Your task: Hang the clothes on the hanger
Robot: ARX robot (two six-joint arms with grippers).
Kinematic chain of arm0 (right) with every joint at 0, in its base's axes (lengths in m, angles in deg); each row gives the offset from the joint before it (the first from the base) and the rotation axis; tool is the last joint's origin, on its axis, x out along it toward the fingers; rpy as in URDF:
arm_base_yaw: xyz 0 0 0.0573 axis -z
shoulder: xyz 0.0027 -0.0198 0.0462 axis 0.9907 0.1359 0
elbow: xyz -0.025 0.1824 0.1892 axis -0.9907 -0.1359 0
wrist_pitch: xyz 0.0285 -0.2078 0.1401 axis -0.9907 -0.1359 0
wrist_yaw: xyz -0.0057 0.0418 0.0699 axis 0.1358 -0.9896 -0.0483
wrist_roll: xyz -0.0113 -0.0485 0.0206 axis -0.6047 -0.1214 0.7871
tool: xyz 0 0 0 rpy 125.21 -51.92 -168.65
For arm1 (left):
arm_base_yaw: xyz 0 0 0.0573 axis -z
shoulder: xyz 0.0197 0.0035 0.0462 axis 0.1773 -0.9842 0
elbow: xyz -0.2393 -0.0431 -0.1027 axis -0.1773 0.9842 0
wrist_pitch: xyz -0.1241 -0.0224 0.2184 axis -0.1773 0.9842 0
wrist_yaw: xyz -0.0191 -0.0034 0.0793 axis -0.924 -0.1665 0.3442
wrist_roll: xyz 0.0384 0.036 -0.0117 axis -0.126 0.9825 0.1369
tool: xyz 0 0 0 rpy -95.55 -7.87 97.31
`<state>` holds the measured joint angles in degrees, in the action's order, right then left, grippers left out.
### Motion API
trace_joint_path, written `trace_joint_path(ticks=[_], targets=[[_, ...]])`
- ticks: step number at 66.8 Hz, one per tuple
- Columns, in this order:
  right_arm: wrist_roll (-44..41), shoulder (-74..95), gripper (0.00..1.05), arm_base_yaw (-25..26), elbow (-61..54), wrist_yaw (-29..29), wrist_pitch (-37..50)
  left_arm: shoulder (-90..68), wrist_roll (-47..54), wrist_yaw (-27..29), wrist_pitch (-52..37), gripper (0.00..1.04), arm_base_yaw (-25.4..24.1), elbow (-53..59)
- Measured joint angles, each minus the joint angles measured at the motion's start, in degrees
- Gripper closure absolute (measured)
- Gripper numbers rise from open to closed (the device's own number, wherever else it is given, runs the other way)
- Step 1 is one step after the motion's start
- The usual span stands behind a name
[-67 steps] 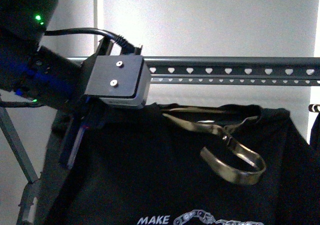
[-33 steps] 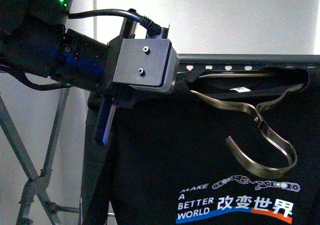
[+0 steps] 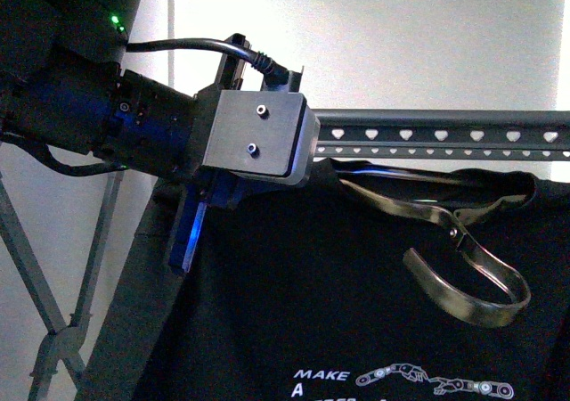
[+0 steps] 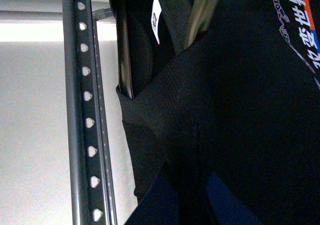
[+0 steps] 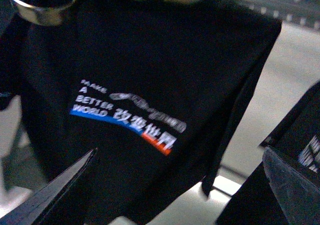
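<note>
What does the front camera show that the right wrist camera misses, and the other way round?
Only the front view shows the left arm. Only the right wrist view shows the whole print, the open right gripper and a second dark garment. Both show the black T-shirt, brass hook and holed rail.
</note>
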<state>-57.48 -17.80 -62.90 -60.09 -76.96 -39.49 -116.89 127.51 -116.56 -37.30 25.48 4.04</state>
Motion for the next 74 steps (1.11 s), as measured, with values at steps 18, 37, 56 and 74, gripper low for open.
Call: trace_joint_path(ticks=[18,37,56,74], targets=[[-41.81,31.28,0.07,-1.09,16.28,-15.23,17.27,-0.02,0.26,0.0,0.0,1.0,-0.2,0.0],[-72.85,45.48,0.07,-3.26,33.03,-15.3,4.61,-0.04,0.33,-0.24,0.0,1.0,-0.04,0.0],[-73.92,52.48,0.07,-3.28,42.14,-12.76,8.26,-0.09,0.33,-0.26,0.0,1.0,-0.04,0.0],[-71.25,58.05,0.07,-4.61,46.45,-8.55,11.52,-0.09,0.42,-0.22,0.0,1.0,-0.04,0.0]])
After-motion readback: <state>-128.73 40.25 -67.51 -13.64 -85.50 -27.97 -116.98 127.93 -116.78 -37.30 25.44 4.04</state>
